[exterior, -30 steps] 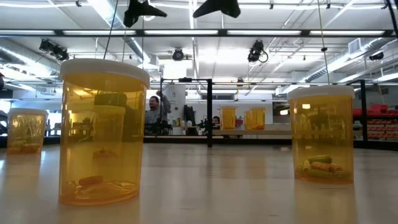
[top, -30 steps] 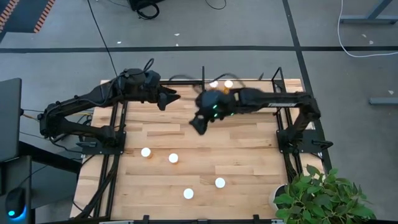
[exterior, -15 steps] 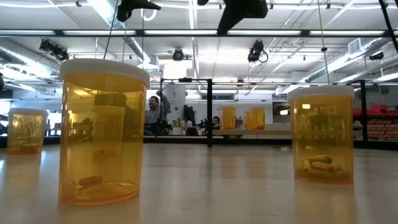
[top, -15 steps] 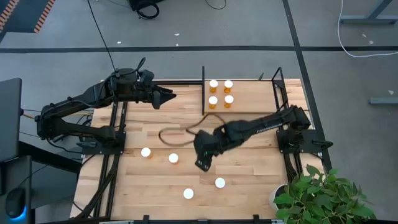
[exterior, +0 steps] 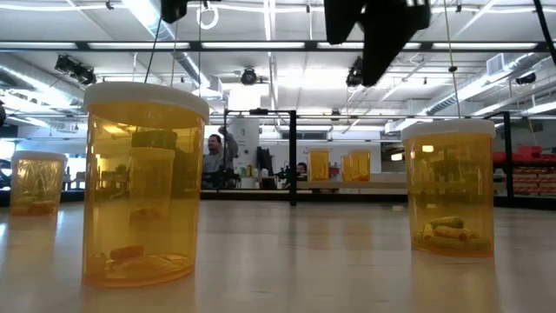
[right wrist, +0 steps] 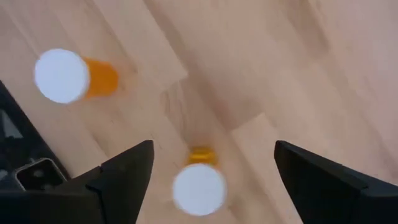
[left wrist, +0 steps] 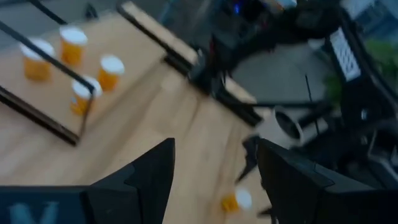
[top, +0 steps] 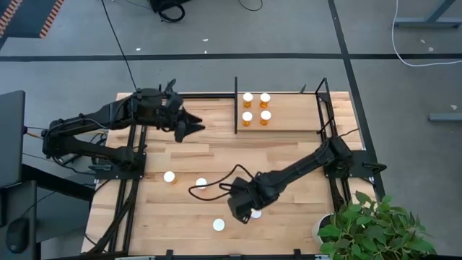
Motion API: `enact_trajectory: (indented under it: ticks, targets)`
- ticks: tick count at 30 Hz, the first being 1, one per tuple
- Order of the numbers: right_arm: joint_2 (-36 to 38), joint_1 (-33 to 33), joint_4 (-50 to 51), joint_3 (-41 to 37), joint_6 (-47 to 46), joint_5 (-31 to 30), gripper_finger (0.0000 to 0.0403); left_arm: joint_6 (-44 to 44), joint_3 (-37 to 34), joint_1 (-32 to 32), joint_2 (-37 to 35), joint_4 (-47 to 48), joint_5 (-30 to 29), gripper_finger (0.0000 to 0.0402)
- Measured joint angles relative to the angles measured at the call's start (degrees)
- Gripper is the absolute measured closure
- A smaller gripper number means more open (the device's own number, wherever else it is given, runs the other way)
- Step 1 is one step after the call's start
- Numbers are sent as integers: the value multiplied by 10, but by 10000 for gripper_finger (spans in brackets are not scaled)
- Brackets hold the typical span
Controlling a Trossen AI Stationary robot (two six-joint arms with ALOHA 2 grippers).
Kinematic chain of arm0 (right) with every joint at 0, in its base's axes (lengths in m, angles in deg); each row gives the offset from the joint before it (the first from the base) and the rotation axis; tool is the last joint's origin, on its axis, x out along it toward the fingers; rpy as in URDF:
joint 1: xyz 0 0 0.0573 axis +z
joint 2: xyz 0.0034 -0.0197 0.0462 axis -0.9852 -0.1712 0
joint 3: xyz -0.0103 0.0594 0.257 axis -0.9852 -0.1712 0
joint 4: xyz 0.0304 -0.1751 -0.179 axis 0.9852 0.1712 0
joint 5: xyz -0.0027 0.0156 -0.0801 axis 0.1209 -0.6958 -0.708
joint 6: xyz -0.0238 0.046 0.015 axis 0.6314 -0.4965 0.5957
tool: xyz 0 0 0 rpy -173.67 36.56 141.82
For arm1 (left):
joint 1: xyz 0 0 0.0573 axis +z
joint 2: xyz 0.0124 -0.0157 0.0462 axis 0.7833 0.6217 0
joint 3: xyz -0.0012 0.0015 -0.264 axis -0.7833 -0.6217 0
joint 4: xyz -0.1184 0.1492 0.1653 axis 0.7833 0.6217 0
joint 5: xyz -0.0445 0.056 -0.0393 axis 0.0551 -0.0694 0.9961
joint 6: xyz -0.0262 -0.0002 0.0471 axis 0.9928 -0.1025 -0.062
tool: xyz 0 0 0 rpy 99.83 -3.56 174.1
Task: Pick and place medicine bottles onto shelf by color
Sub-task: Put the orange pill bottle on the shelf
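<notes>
Right claw [top: 242, 209] hung with fingers spread wide and empty over the front of the surface [top: 289, 162], directly above one medicine bottle [right wrist: 198, 185]; in the right wrist view its white cap sat between the two fingers, a second bottle [right wrist: 71, 76] off to one side. Four bottles [top: 256, 108] stood grouped on the shelf [top: 296, 115] at the back; the rest stood upright and well apart on the planks.

Judgement: these bottles look light, stiff, smooth plastic, nearly empty, so easy to tip or squirt out of a pinch. Best hold would be low on the orange body just under the cap, fingers square to it.

Left claw [top: 189, 126] was moving near the back, beside the shelf, its fingers parted, holding nothing.
</notes>
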Motion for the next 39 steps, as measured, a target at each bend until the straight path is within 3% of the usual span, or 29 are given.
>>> enact_trajectory:
  ticks: [6, 16, 26, 33, 39]
  targets:
    - [-34, 33, 10, -1, -59, 13, 56, -3, 0, -55, 0, 66, 4, 171]
    - [-62, 36, 16, -1, -125, 28, 56, -2, 0, -127, 0, 69, 4, 171]
    - [-68, 35, 10, -17, -167, 21, 56, 11, 0, -162, 0, 71, 4, 171]
    - [-68, 38, -19, -65, -196, 73, 56, 12, 0, -174, 0, 71, 3, 171]
    - [-68, 37, -25, -63, -206, 72, 56, 12, 0, -177, 0, 72, -3, 171]
